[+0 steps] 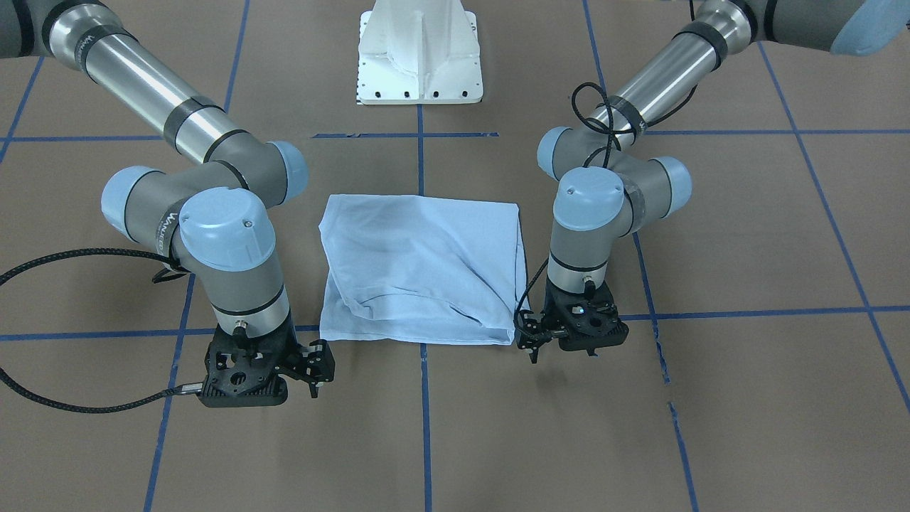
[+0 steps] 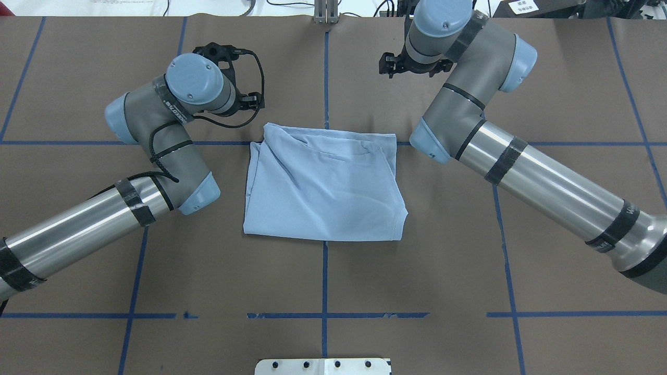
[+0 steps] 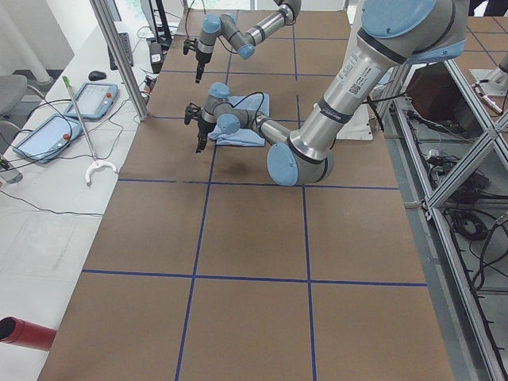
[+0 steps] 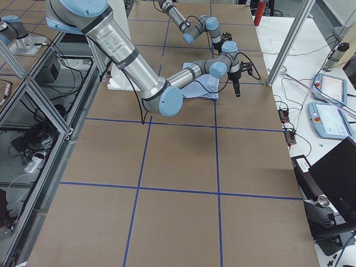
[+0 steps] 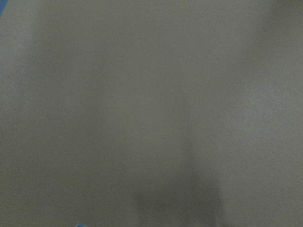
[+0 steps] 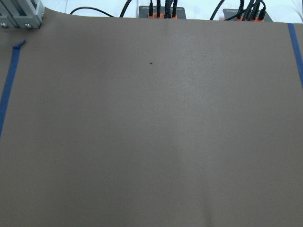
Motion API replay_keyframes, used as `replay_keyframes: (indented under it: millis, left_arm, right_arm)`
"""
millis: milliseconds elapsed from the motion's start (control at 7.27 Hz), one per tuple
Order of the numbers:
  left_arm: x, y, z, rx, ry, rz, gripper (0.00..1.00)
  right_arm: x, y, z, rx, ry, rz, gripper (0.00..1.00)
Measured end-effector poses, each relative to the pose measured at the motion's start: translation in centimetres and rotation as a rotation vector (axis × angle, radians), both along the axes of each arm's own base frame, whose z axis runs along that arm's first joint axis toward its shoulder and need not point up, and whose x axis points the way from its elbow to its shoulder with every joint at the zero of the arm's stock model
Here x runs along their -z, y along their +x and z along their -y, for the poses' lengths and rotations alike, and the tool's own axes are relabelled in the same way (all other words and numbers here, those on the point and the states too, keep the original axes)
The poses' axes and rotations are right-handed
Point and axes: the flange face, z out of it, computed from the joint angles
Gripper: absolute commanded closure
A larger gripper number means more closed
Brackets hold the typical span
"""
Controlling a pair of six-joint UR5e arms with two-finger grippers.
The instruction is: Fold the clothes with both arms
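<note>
The pale blue t-shirt point(image 1: 419, 270) lies folded into a rough rectangle in the middle of the table, also seen in the overhead view point(image 2: 323, 187). Its chest print and neck label are hidden. My left gripper point(image 1: 533, 353) hangs over the bare table just off the shirt's far corner on my left, fingers wide open, holding nothing; it also shows from overhead point(image 2: 254, 99). My right gripper point(image 1: 313, 387) hangs beyond the other far corner, a little clear of the cloth, open and empty point(image 2: 387, 66). Both wrist views show mostly brown table.
The brown table point(image 2: 469, 234) carries a grid of blue tape lines point(image 2: 324, 281). The white pedestal base point(image 1: 419, 53) stands behind the shirt on my side. Aluminium posts point(image 3: 119, 55), tablets point(image 3: 46, 135) and cables point(image 6: 161, 10) line the far edge.
</note>
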Motion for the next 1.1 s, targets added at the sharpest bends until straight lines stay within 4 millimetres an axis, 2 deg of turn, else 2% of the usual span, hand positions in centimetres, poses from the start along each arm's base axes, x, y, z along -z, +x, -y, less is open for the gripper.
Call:
replay_keyframes:
  millis: [275,413,550,688,825,963,1100]
  left_arm:
    - [1.8,-2.0,0.1,-0.039,0.020,-0.077,0.00]
    - [2.7,-3.9,-0.5,-0.073,0.039,-0.107,0.00]
    - [3.1,-7.0,-1.1,-0.117,0.078,-0.105,0.00]
    - [3.2,-11.0,-1.6,-0.161,0.118,-0.076,0.00]
    - [3.3,-16.2,-2.2,-0.205,0.158,-0.023,0.00]
    - [3.2,-21.3,-2.6,-0.245,0.189,0.039,0.00]
    - [2.7,-26.8,-2.8,-0.283,0.214,0.106,0.00]
  right_arm:
    - [2.0,-1.6,-2.0,-0.034,-0.036,0.060,0.00]
    - [3.0,-1.8,-2.9,-0.025,-0.056,0.085,0.00]
    - [3.7,-0.8,-3.1,0.001,-0.082,0.098,0.00]
    - [3.7,2.1,-2.4,0.039,-0.094,0.085,0.00]
    - [2.7,7.5,-1.4,0.101,-0.085,0.047,0.00]
    - [0.6,13.9,-0.4,0.164,-0.066,0.014,0.00]
    - [-2.4,20.6,0.3,0.221,-0.044,-0.010,0.00]
